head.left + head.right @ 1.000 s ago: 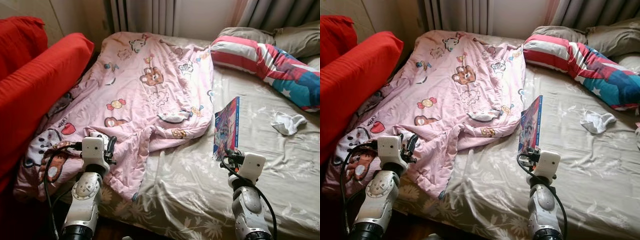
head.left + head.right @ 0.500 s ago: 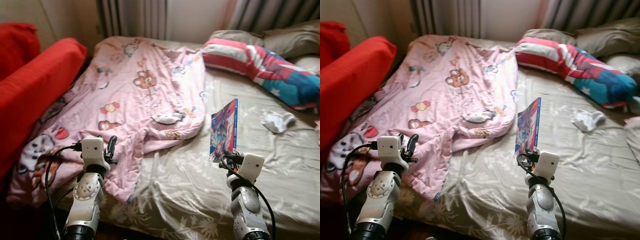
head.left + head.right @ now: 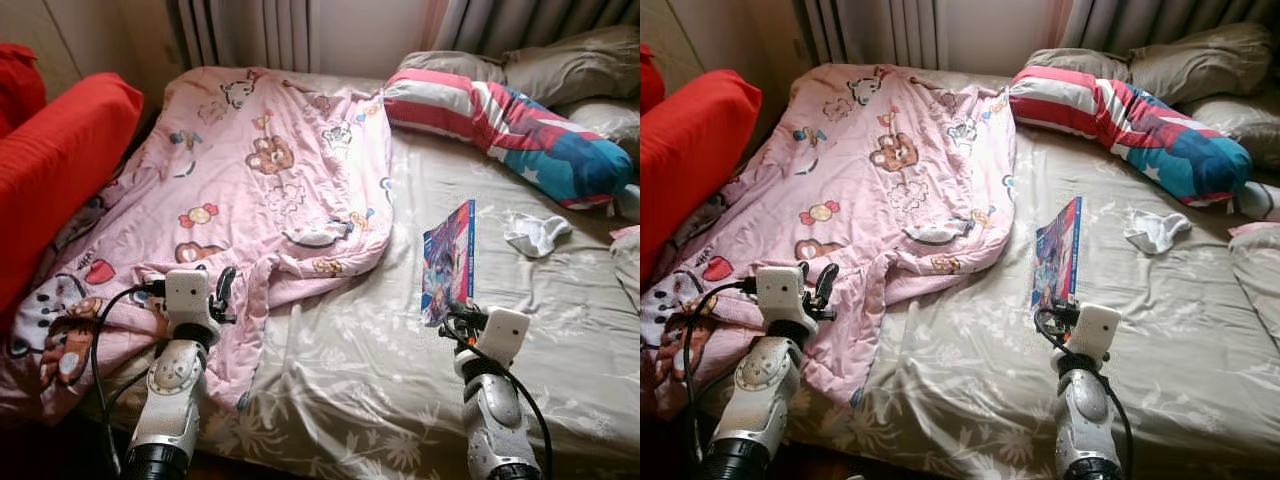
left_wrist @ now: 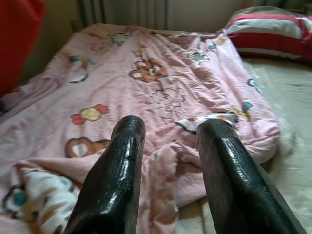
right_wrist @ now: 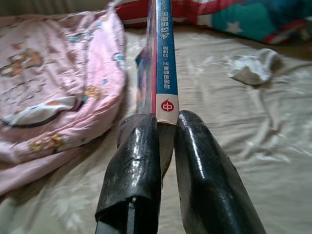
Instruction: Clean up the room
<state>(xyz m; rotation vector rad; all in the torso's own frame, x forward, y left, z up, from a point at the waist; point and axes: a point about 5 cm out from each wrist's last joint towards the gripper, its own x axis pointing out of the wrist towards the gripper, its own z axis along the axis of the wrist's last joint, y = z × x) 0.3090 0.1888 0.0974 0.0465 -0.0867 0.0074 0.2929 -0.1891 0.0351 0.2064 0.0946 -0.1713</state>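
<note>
**Book pinched by one edge**

Your right gripper is clamping the thin book upright above the bed; a thin edge grip is risking slippage; your left gripper is hovering wide over the pink blanket.

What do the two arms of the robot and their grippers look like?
Both arms are silver-grey metal with rounded joint housings. Each wrist carries a white boxy camera module, and black cables loop from it along the forearm. The left gripper and the right gripper each have two long, glossy black fingers with rounded tips. I see no markings on them.
</note>
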